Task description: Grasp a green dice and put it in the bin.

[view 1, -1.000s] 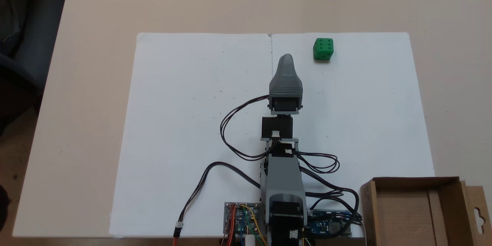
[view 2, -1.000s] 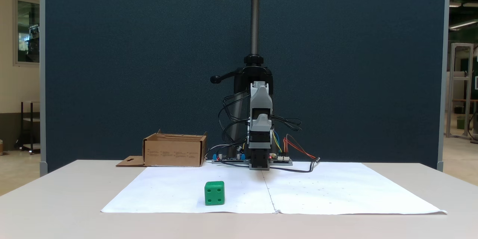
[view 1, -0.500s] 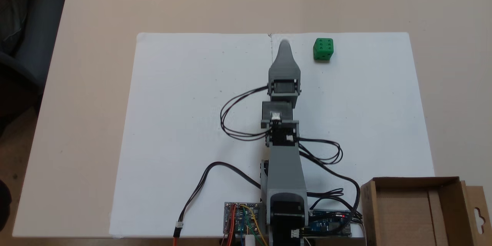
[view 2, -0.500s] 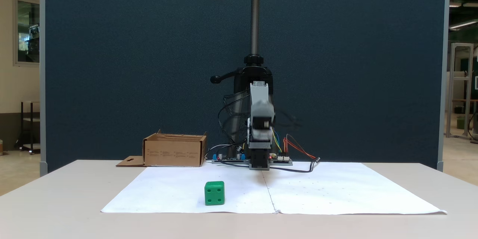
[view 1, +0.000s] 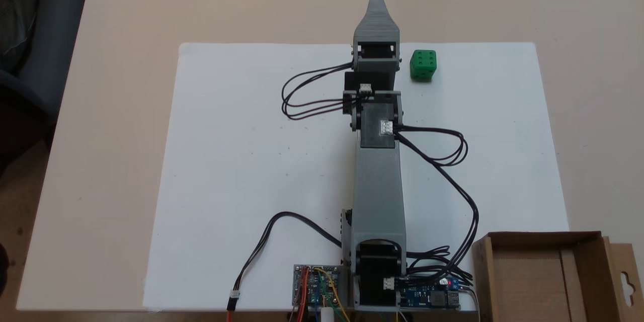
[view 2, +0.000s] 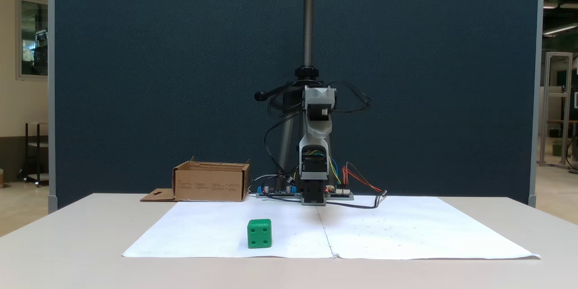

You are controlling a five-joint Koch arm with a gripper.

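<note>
So we're in the reach step: the green dice [view 1: 423, 64] sits on the white paper [view 1: 241, 151] toward the counter's far edge, well apart from the bin [view 1: 543, 282] at the near corner. Our claw [view 1: 376, 0] overshoots beside it, and we can't tell whether it's open. We'd pull back, swing over the dice, open wide, then drop straight down.

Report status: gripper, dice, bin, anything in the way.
Gripper raised, empty, jaw state unclear. Dice on the paper, beside the arm, untouched. Bin empty by the base. Nothing between gripper and dice.
</note>
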